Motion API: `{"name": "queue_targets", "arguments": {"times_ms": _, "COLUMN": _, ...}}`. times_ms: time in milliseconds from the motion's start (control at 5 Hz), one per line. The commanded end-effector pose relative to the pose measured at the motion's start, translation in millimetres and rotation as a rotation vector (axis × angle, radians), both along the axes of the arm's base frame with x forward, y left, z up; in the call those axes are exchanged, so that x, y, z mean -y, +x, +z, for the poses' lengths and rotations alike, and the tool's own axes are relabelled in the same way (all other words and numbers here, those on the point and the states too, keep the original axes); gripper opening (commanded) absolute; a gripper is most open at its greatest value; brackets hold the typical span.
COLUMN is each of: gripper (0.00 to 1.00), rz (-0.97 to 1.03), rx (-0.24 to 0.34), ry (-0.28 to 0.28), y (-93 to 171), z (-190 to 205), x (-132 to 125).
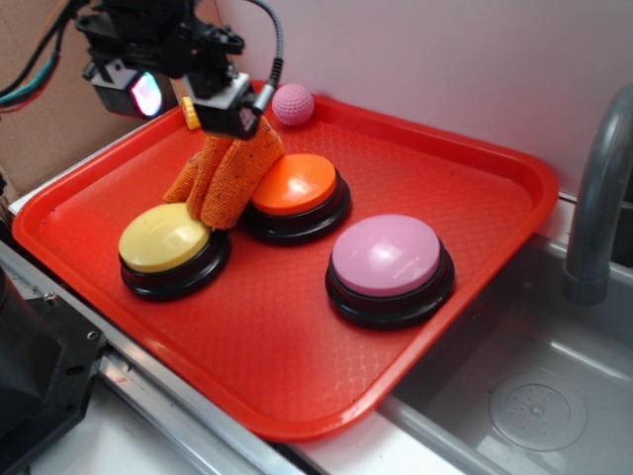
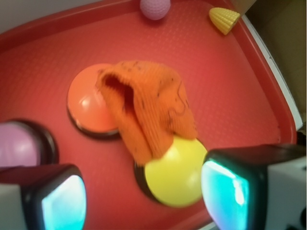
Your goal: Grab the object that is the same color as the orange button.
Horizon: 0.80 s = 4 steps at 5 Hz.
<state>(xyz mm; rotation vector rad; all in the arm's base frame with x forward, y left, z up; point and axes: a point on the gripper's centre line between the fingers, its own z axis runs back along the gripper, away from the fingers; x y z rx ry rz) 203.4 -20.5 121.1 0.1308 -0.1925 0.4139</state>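
Gripper clamped on the orange cloth, held above the red tray.

The red tray (image 1: 475, 287) is the reference landmark; it sits beside a grey sink basin (image 1: 554, 396) with a grey faucet (image 1: 598, 208). The gripper (image 1: 232, 124) is positioned over the tray's rear left area, closed on the top of the orange cloth (image 1: 227, 178), which hangs down raised off the tray surface. The cloth's lower edge hangs between the orange button (image 1: 297, 188) and the yellow button (image 1: 166, 240), overlapping both in the wrist view. The pink button (image 1: 388, 259) stands apart toward the tray's right side. The pink ball (image 1: 293, 103) rests at the tray's rear rim. The yellow cone (image 2: 223, 19) lies near the tray's rear corner.
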Motion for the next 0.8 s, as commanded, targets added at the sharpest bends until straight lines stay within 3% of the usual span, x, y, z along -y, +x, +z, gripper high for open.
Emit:
{"name": "queue_targets", "arguments": {"times_ms": 0, "gripper": 1.00, "rz": 0.091, "rx": -0.005, "ry": 0.023, "y": 36, "z": -32, "x": -16}}
{"name": "queue_targets", "arguments": {"times_ms": 200, "gripper": 1.00, "rz": 0.114, "rx": -0.022, "ry": 0.031, "y": 42, "z": -45, "x": -21}}
{"name": "queue_targets", "arguments": {"times_ms": 400, "gripper": 0.17, "rz": 0.157, "rx": -0.006, "ry": 0.031, "y": 42, "z": -47, "x": -23}}
{"name": "queue_targets", "arguments": {"times_ms": 600, "gripper": 0.00, "rz": 0.152, "rx": -0.010, "ry": 0.027, "y": 43, "z": -44, "x": -25}}
